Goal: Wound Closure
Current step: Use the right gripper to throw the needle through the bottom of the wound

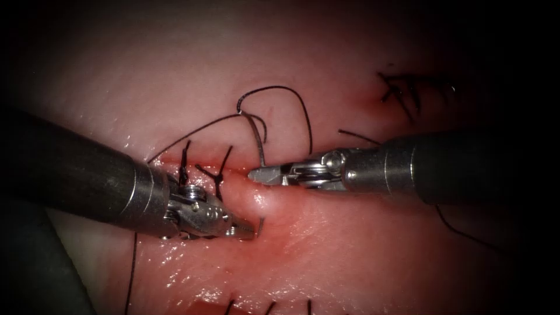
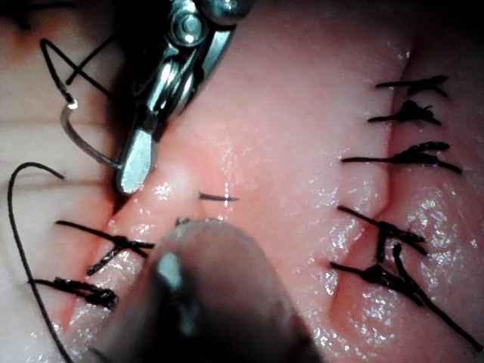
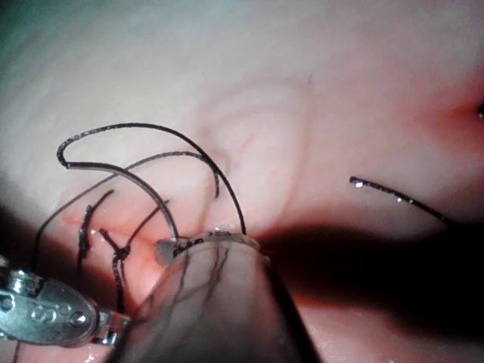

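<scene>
The cut [image 1: 198, 168] runs across the tissue [image 1: 326, 251]. The curved needle [image 1: 257, 146] enters the tissue on the far side of the cut. Its tip [image 1: 261, 223] comes out on the near side, past a raised bump. My right tool [image 1: 259, 174] is shut on the needle about mid-curve, just where it enters; the same grip appears as right tool [image 2: 136, 162] on needle [image 2: 83, 147]. My left tool [image 1: 246, 231] lies shut beside the free tip [image 2: 219, 198], holding nothing. Black thread [image 1: 280, 88] arcs from the needle's rear end [image 3: 62, 155].
Two tied stitches [image 1: 219, 173] cross the cut to the left of the needle. Another stitched row lies at the upper right [image 1: 402, 90], seen closer as stitches [image 2: 404, 155]. Thread ends [image 1: 268, 306] show at the lower edge. Red fluid [image 1: 192, 256] wets the near tissue.
</scene>
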### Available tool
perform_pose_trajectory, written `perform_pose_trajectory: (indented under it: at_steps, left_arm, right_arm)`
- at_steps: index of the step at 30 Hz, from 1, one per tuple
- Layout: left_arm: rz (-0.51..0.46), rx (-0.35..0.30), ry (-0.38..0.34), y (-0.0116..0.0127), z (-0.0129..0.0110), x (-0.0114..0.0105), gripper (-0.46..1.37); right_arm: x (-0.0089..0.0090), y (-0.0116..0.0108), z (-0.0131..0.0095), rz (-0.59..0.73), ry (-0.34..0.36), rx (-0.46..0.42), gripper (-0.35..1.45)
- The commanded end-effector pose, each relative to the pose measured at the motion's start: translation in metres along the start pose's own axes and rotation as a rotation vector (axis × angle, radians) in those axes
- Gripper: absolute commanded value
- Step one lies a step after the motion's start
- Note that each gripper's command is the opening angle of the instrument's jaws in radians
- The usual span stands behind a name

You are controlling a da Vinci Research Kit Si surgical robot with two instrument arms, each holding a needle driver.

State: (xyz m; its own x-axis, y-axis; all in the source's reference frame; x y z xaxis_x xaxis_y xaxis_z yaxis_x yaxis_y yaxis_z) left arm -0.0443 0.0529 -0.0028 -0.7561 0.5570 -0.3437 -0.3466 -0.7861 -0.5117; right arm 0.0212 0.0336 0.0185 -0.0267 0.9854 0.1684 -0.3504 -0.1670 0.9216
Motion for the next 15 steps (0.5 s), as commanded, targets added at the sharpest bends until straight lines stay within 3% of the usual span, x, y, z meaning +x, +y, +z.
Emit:
perform_pose_trajectory:
  at_steps: [1,2,3,5,6,15]
  left_arm:
    - [0.001,-0.010,0.000,0.0000,0.0000,0.0000,-0.35]
    - [0.001,-0.010,0.000,0.0000,0.0000,0.0000,-0.35]
    - [0.001,-0.010,0.000,0.0000,0.0000,0.0000,-0.35]
    - [0.001,-0.010,0.000,0.0000,0.0000,0.0000,-0.35]
    - [0.001,-0.010,0.000,0.0000,0.0000,0.0000,-0.35]
    - [0.001,-0.010,0.000,0.0001,0.0000,-0.0001,-0.35]
  right_arm:
    - [-0.0003,0.0002,0.0001,-0.026,0.019,-0.002,0.02]
    - [-0.0001,0.0003,0.0002,-0.052,0.031,-0.004,0.14]
    - [0.0002,0.0005,0.0003,-0.089,0.063,-0.008,0.46]
    - [0.0005,0.0008,0.0004,-0.177,0.104,-0.021,0.88]
    - [0.0007,0.0008,0.0004,-0.213,0.121,-0.028,0.97]
    - [0.0031,0.0017,-0.0003,-0.480,0.275,-0.052,1.06]
